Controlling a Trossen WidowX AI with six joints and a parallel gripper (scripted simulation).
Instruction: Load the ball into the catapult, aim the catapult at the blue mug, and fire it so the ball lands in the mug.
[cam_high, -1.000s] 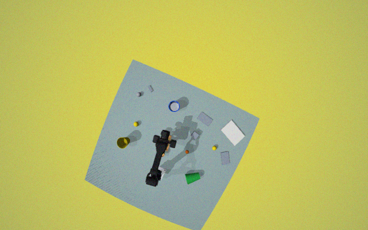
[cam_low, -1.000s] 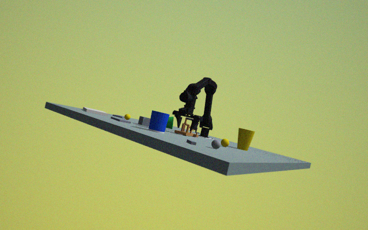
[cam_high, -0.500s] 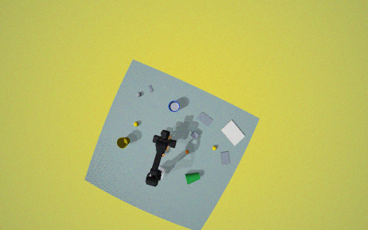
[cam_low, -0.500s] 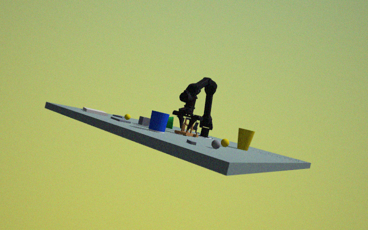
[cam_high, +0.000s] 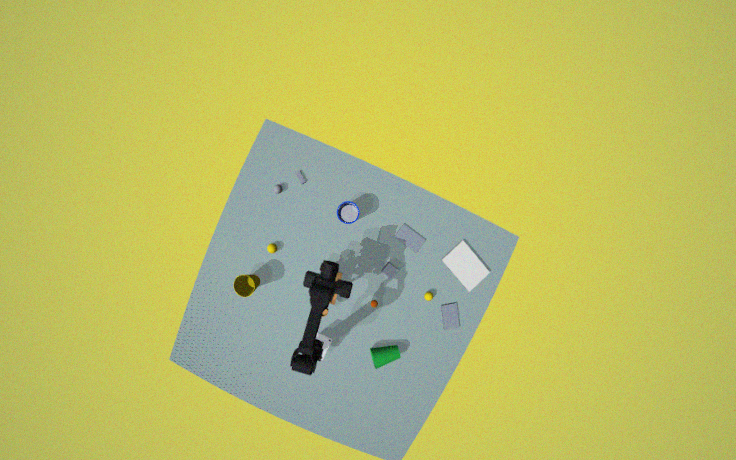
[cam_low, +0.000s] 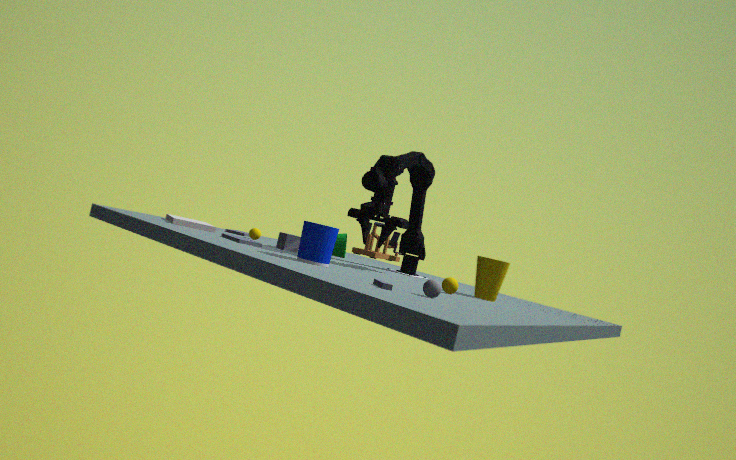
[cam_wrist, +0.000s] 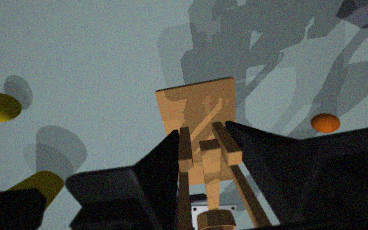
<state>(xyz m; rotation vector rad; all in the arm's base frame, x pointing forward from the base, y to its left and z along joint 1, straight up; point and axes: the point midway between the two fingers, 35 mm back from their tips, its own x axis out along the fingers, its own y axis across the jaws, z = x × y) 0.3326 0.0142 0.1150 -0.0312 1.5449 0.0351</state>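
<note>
My gripper (cam_low: 375, 244) (cam_wrist: 201, 129) is shut on the two uprights of the orange-brown wooden catapult (cam_low: 366, 252) (cam_wrist: 200, 105). The catapult is held upright just above the table, with its base level and its throwing arm between the uprights. From above, my arm covers most of it. An orange ball (cam_high: 373, 303) (cam_wrist: 325, 123) lies on the table to the right of the catapult in the wrist view. The blue mug (cam_high: 339, 212) (cam_low: 318, 243) stands upright beyond the catapult, towards the table's far edge in the top view.
A yellow cup (cam_high: 244, 285) (cam_low: 491, 279) stands left. A green cup (cam_high: 385, 356) lies on its side at lower right. Yellow balls (cam_high: 271, 247) (cam_high: 428, 296), a grey ball (cam_high: 278, 188), several grey blocks (cam_high: 410, 237) (cam_high: 450, 315) and a white slab (cam_high: 466, 265) lie around.
</note>
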